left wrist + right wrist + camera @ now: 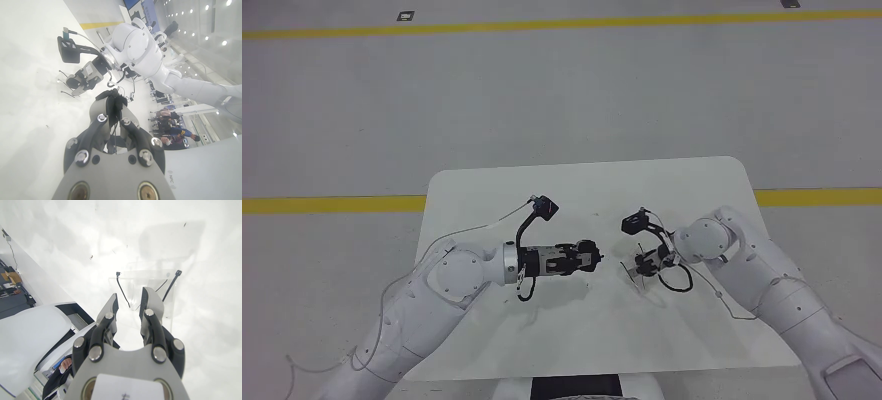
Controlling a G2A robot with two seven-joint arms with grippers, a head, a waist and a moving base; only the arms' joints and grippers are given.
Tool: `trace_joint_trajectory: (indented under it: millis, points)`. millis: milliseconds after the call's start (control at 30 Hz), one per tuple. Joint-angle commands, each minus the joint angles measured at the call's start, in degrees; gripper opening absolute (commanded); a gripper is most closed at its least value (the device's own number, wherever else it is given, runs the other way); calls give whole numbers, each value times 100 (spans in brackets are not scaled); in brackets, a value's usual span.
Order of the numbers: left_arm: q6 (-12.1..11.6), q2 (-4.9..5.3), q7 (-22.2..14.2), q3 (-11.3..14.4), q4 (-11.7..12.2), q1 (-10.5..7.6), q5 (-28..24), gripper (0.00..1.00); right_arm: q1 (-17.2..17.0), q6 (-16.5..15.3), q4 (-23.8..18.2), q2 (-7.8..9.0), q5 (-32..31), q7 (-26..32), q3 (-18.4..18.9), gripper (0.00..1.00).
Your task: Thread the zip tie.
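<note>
My left gripper is shut on a thin black zip tie, whose strand runs back between the fingers. It hangs over the table's middle, a short way from my right gripper. My right gripper is open, its jaws above a clear plastic holder. Leaning in the holder are black zip ties, one in front of the fingers and another off to the side. The left wrist view has the right gripper at the holder.
The white table is bare around the holder, with its front edge close behind both arms. A grey floor with yellow lines lies beyond it. Small dark specks dot the tabletop.
</note>
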Motion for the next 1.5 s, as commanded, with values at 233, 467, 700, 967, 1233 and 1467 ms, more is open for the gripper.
trace_joint_trajectory:
  millis: [233,467,700,967,1233,1467]
  points:
    - [0,0,0,0,0,0,0,0,115,0,121,-66,23,77,-141,23]
    - [0,0,0,0,0,0,0,0,183,-114,182,-103,42,101,-217,22]
    - [0,0,0,0,0,0,0,0,258,-148,257,-139,48,191,-297,21]
    - [0,0,0,0,0,0,0,0,408,-194,460,-223,135,297,-451,19]
    - [0,0,0,0,0,0,0,0,542,-301,717,-315,283,336,-601,10]
    - [0,0,0,0,0,0,0,0,629,-387,938,-383,378,330,-699,9]
